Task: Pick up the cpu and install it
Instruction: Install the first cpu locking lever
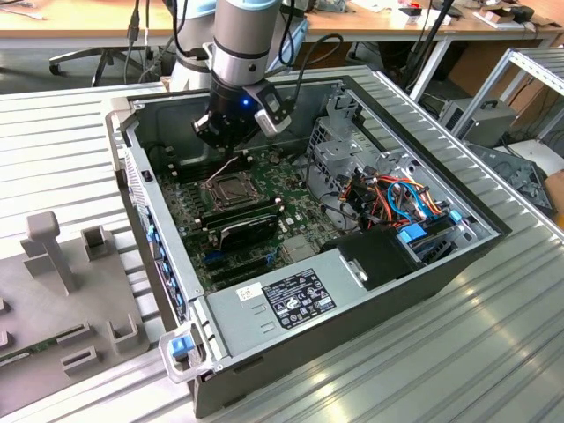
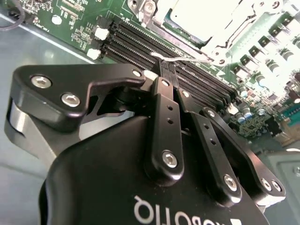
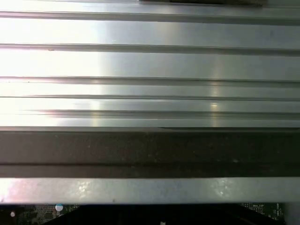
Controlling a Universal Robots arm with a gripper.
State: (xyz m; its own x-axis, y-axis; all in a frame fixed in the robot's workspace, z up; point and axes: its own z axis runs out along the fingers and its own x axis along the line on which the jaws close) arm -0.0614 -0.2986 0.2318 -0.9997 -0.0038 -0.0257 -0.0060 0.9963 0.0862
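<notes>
Hanging inside the open computer case (image 1: 493, 231), the pincer (image 2: 165, 65) has its fingers (image 2: 164, 115) pressed together, tips pinching the thin wire lever (image 2: 185, 59) at the edge of the socket (image 2: 211, 23). In the exterior view the pincer (image 1: 227, 132) sits just above the socket (image 1: 231, 186), lever (image 1: 225, 167) slanting up toward it. Cpu (image 2: 199, 16) lies flat in the socket, pale face up, frame around it. Black memory slots (image 2: 187, 82) run just beside the socket on the green motherboard (image 1: 300, 216). Case rests on the ribbed metal table (image 1: 53, 150); grey holder block (image 1: 62, 291) lies on the exterior view's left, well apart
</notes>
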